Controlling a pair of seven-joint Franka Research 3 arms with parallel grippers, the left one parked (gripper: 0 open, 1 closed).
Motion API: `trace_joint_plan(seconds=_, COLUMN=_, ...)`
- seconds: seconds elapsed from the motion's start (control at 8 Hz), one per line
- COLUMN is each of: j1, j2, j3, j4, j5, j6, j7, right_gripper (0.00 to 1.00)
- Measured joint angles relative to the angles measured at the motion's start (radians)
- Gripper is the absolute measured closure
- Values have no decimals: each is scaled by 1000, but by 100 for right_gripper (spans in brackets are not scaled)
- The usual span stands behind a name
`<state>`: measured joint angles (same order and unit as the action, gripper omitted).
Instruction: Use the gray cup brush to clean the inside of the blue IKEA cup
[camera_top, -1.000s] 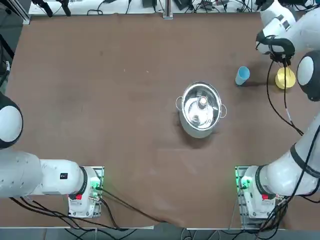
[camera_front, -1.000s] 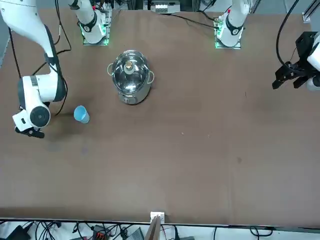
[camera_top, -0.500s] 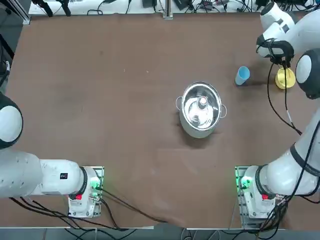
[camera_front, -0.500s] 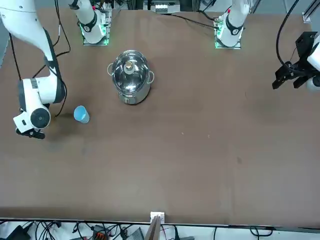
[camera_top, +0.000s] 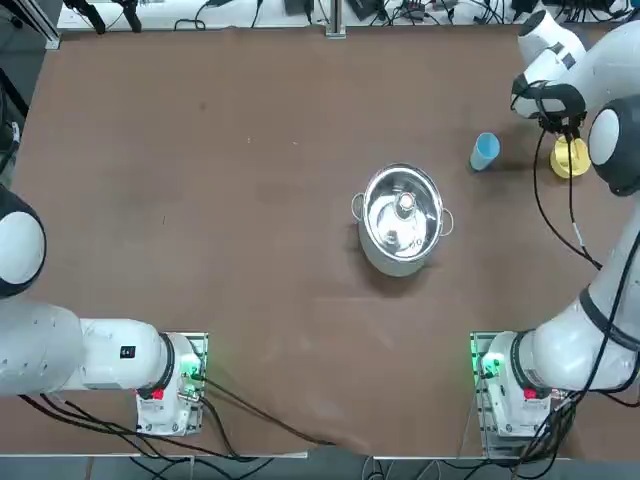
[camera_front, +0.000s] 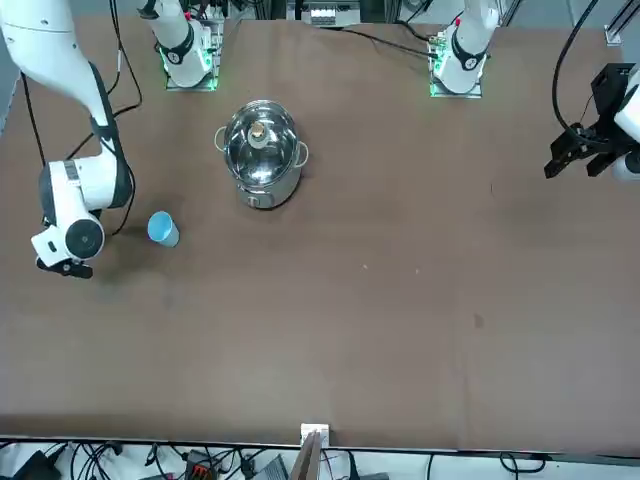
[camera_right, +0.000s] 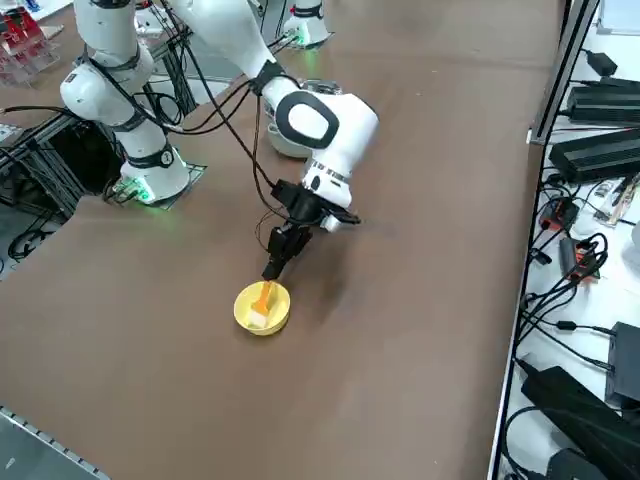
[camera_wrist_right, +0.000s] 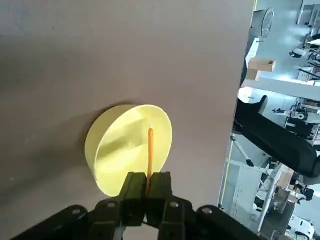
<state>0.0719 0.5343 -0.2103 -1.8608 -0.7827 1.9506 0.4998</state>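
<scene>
Clamped on the thin orange handle of the slim gray cup brush (camera_wrist_right: 149, 152), right gripper (camera_wrist_right: 147, 189) fingers closed, brush head down in the shallow round yellow bowl (camera_wrist_right: 117, 150) just beneath them. Already back from the small light-blue plastic IKEA cup (camera_top: 485, 151), upright beside them; scrubbing all done.

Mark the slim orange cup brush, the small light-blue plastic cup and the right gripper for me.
slim orange cup brush (camera_wrist_right: 150, 152), right wrist view, on its thin handle over the yellow bowl.
small light-blue plastic cup (camera_top: 485, 151), top view, on its side wall.
right gripper (camera_wrist_right: 148, 187), right wrist view, between its fingertips.
</scene>
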Motion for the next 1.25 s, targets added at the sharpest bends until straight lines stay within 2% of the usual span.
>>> trace_joint_plan(seconds=0.25, j1=0, j2=11, j3=0, j4=0, j5=-11, j6=0, j7=0, right_gripper=85)
trace_joint_plan(seconds=0.75, j1=1, j2=15, j3=8, j4=-1, j5=-11, j6=0, j7=0, right_gripper=13)
trace_joint_plan(seconds=0.88, j1=2, j2=16, j3=18, j4=-2, j5=-11, j6=0, j7=0, right_gripper=2)
trace_joint_plan(seconds=1.25, j1=9, j2=16, j3=65, j4=-6, j5=23, j6=0, j7=1, right_gripper=2)
